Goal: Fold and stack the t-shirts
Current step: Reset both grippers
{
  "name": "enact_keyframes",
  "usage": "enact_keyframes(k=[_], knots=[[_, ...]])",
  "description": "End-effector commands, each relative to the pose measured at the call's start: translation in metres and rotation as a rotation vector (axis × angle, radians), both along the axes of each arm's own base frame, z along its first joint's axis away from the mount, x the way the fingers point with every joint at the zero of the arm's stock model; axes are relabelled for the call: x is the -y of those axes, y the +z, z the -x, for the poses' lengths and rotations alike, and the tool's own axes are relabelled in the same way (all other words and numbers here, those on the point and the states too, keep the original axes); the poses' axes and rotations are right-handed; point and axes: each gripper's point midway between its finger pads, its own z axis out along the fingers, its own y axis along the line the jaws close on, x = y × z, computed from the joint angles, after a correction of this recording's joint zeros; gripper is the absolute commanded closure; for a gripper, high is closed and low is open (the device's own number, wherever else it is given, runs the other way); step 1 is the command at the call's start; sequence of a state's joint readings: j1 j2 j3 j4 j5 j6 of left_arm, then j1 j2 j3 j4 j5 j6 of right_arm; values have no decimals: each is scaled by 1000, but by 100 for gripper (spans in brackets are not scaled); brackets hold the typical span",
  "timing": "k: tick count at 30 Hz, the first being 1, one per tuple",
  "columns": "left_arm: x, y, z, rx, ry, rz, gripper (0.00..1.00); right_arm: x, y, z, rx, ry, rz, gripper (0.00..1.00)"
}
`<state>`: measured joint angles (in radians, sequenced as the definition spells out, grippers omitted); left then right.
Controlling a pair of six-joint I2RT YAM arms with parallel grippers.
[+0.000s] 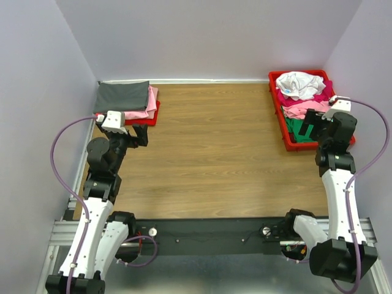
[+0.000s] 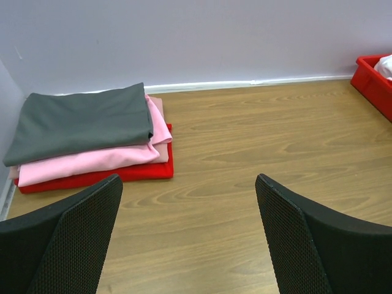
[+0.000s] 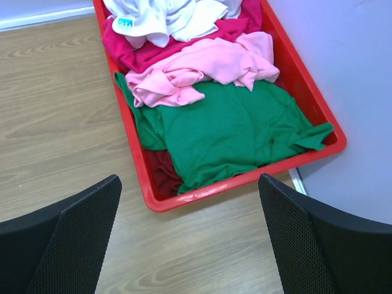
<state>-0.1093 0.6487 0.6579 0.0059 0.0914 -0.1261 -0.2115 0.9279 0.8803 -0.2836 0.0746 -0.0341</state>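
Pale lilac walls (image 1: 202, 37) closed in the wooden desk (image 1: 214, 159) on three sides. Over at ten o'clock I had the finished pile: a dark grey t-shirt (image 2: 82, 119) folded flat on top, a folded pink t-shirt (image 2: 92, 160) under it, both sitting on a folded red t-shirt in the corner. My left end effector (image 2: 188, 184) hung just short of that pile, fingers spread wide, nothing between them, bare wood below.

At two o'clock stood a red tray (image 3: 131, 144), heaped with loose laundry. A green t-shirt (image 3: 236, 131) sprawled across its near end, one edge draped on the rim. A crumpled pink t-shirt (image 3: 202, 67) lay just beyond, touching it, then a magenta t-shirt (image 3: 131, 49), and a white t-shirt (image 3: 174, 15) bunched at the far end. My right end effector (image 3: 190, 180) hovered above the tray's near rim, fingers wide apart and empty.
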Motion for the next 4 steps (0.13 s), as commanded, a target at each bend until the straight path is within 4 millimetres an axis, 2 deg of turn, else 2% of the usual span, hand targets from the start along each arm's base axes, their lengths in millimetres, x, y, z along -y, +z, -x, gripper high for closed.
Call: enact_keyframes(k=[1, 4], knots=[[5, 10, 0, 31, -31, 8, 4, 4, 4, 2, -1, 3, 36, 1], [5, 9, -1, 31, -30, 7, 4, -1, 5, -1, 6, 25, 10, 0]])
